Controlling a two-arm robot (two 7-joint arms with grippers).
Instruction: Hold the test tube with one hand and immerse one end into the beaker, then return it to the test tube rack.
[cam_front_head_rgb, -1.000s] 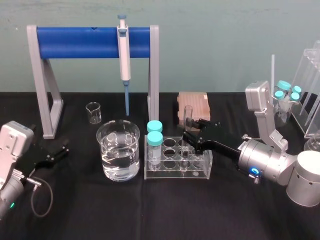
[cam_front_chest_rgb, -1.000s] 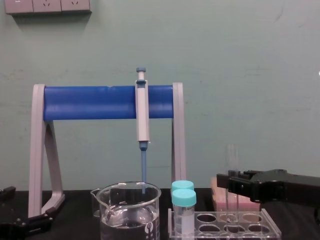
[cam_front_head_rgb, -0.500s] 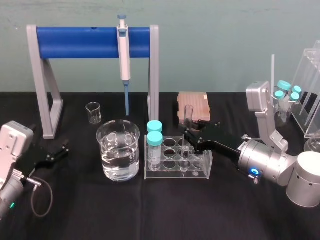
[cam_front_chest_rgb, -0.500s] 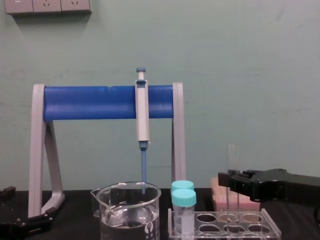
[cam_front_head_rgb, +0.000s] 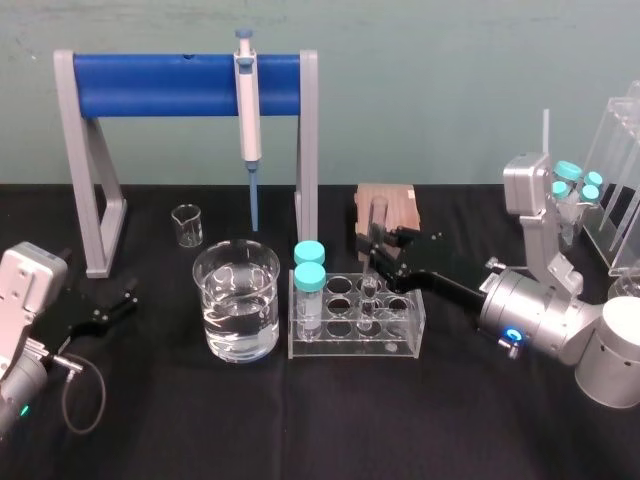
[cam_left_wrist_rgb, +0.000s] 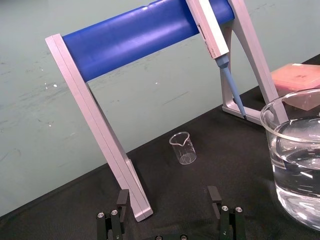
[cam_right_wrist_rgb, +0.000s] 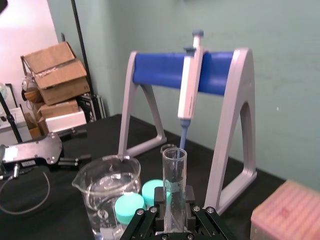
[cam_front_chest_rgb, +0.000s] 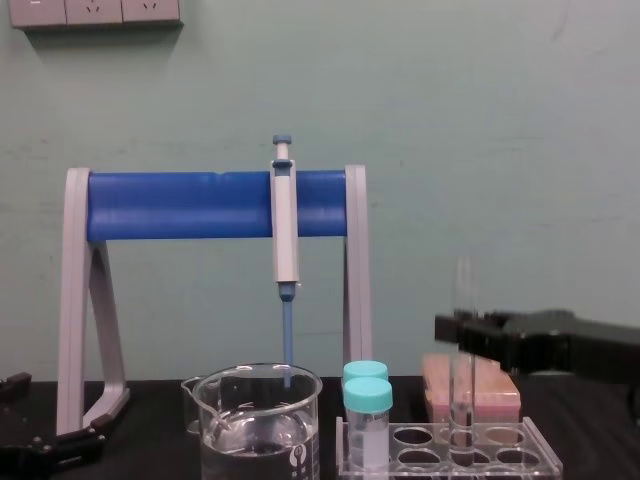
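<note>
The test tube (cam_front_head_rgb: 376, 218) (cam_right_wrist_rgb: 173, 175) stands upright, a long clear tube with my right gripper (cam_front_head_rgb: 381, 252) (cam_right_wrist_rgb: 174, 202) shut on its middle. In the chest view the test tube (cam_front_chest_rgb: 462, 290) is raised, its lower end still down among the holes of the test tube rack (cam_front_chest_rgb: 500, 440) (cam_front_head_rgb: 400, 335). The beaker (cam_front_head_rgb: 237, 300) (cam_front_chest_rgb: 260, 420), partly filled with clear liquid, stands just left of the rack. My left gripper (cam_front_head_rgb: 118, 300) (cam_left_wrist_rgb: 168, 200) rests open on the table at the far left, nothing between its fingers.
Two teal-capped vials (cam_front_head_rgb: 309, 275) stand at the rack's left end. A grey-and-blue pipette (cam_front_head_rgb: 247, 110) hangs from the blue-barred stand (cam_front_head_rgb: 160, 85) behind the beaker. A small beaker (cam_front_head_rgb: 186, 224), a pink box (cam_front_head_rgb: 390, 205) and a clear holder with vials (cam_front_head_rgb: 580, 185) stand around.
The right gripper's jaws have closed on the test tube and lifted it partway up out of the rack. The left arm has not moved.
</note>
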